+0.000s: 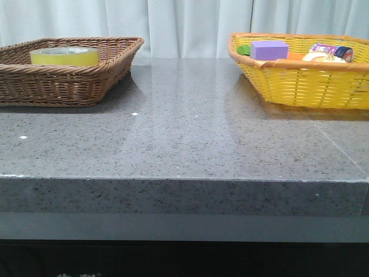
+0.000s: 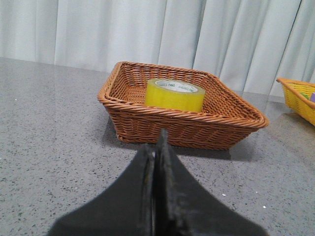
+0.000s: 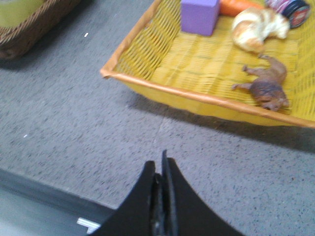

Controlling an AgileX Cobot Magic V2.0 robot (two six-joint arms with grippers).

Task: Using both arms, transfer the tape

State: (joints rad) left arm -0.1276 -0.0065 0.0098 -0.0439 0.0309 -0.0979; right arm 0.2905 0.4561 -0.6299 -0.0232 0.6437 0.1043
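You'll find print only on the pale core rim of the tape [image 2: 175, 95] in the left wrist view: small dark lettering, too small for you to read. The colourful packet [image 1: 330, 50] in the yellow basket [image 1: 305, 86] carries markings, but they are blurred beyond reading.

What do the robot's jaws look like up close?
Only the tips show, in the wrist views. The left gripper is matte black: two flat, angular jaws that widen from a narrow point into broad sloping shoulders. The right gripper looks the same. No cables, markings or labels are visible.
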